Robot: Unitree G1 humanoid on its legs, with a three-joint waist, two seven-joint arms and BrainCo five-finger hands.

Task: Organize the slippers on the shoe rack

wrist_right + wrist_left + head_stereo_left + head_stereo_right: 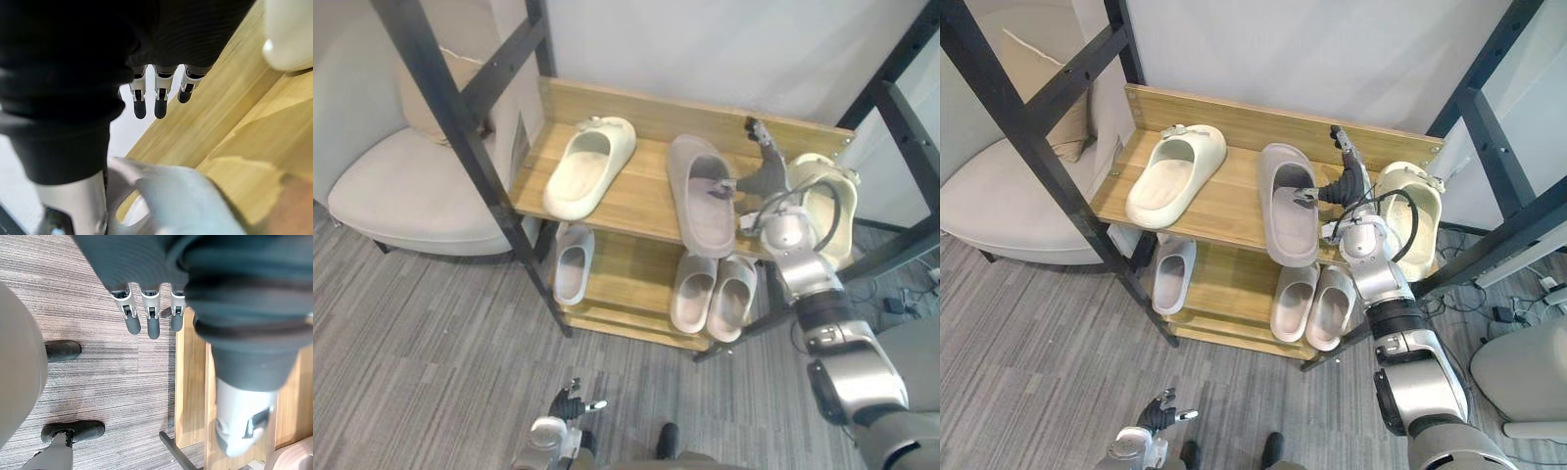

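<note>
The shoe rack has three wooden shelves. On the top shelf a cream slipper lies at the left, a mauve slipper in the middle and another cream slipper at the right end. My right hand is open between the mauve slipper and the right cream one, its fingers straight toward the back board and its thumb against the mauve slipper's strap. The middle shelf carries a single pale slipper and a pale pair. My left hand hangs open low above the carpet.
Black metal frame bars slant across the rack's left side, and more stand at the right. A beige armchair sits left of the rack. Grey carpet lies in front, and a white wall stands behind.
</note>
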